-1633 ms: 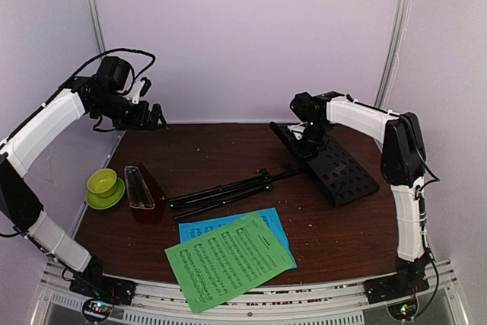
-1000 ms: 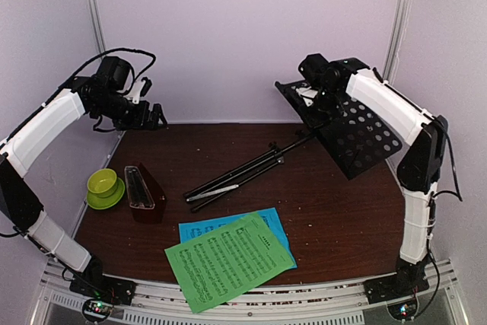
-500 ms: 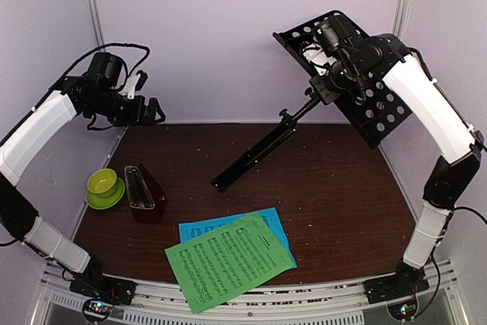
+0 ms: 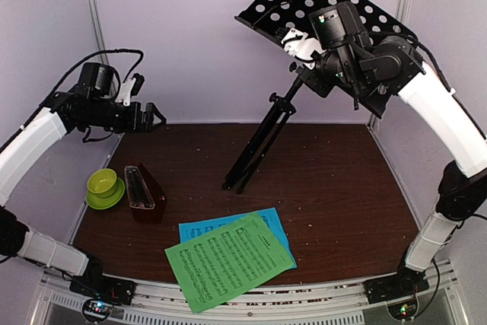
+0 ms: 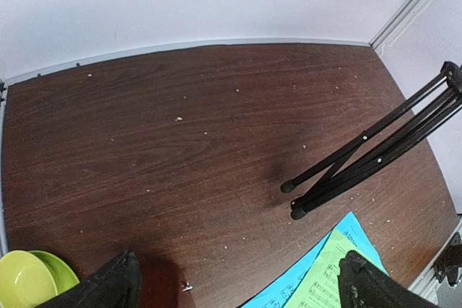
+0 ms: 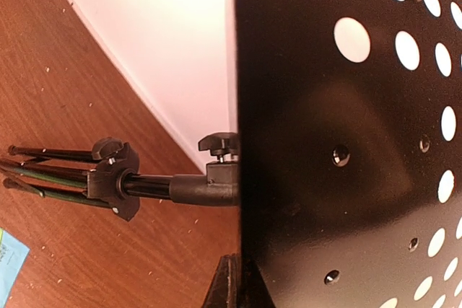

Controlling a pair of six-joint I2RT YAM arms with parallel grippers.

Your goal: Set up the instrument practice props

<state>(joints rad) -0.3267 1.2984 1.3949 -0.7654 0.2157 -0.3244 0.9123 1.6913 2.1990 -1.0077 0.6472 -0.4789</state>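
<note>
Right fingers [image 6: 228, 286] pinch the music stand [image 4: 262, 136], legs folded. Left fingers [image 4: 154, 118] wide, empty. Green sheet [image 4: 228, 260], blue sheet [image 4: 272, 222], metronome [image 4: 144, 192] not placed yet.

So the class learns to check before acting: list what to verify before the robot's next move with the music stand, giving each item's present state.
1. The right hand shut on the music stand: ok.
2. Stand's legs spread: not ok, folded together.
3. The left hand open and free: ok.
4. The green sheet and blue sheet apart from the stand's feet: ok.
5. The metronome upright: not ok, lying down.
</note>
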